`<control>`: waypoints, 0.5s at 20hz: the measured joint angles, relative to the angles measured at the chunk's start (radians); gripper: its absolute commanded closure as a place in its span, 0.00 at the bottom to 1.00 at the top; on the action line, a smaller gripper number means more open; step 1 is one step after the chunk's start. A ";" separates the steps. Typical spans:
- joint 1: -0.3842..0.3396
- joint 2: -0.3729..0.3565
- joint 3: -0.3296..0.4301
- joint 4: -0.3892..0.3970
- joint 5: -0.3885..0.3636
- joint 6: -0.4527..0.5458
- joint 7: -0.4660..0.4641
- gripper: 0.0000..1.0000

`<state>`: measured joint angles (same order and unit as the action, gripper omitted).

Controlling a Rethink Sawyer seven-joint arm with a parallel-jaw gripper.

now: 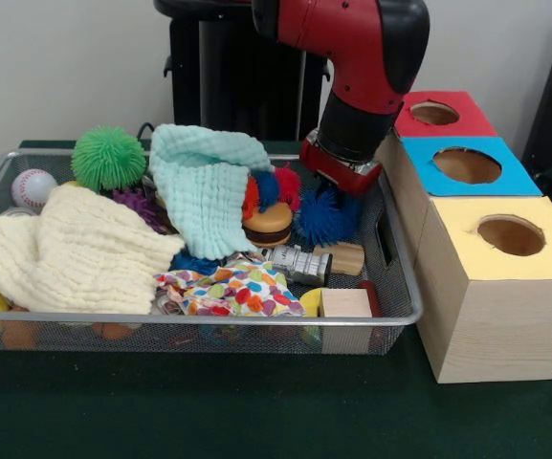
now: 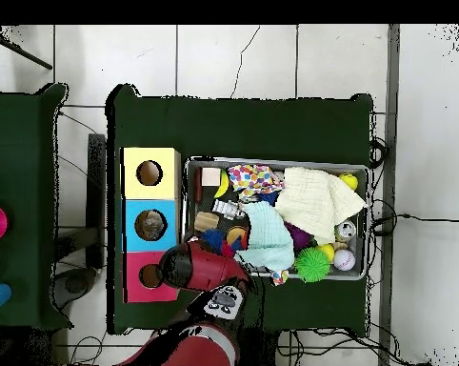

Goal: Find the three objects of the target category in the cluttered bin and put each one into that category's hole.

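Gripper (image 1: pixel 338 182) low in bin (image 1: pixel 405 287), corner nearest red-faced box's hole (image 1: pixel 467 165); jaw state can't tell. Small silver toy lying sideways, camera-side of gripper, beside wooden block (image 1: pixel 344 256).

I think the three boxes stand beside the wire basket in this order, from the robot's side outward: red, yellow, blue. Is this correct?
Not quite. The order is red box, then blue box, then yellow box: the blue one stands in the middle and the yellow one is farthest from the robot. The front view shows this, and the overhead view agrees. They do stand beside the wire basket.
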<state>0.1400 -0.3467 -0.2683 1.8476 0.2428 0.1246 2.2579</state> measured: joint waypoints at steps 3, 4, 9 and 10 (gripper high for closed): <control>-0.001 0.001 0.000 0.000 0.000 -0.019 0.000 1.00; -0.001 0.000 0.000 0.000 0.000 -0.032 0.000 1.00; -0.019 -0.033 0.008 0.001 -0.001 -0.043 0.000 1.00; -0.025 -0.042 0.012 0.001 -0.001 -0.041 0.000 1.00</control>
<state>0.1149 -0.3892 -0.2566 1.8488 0.2418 0.0836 2.2579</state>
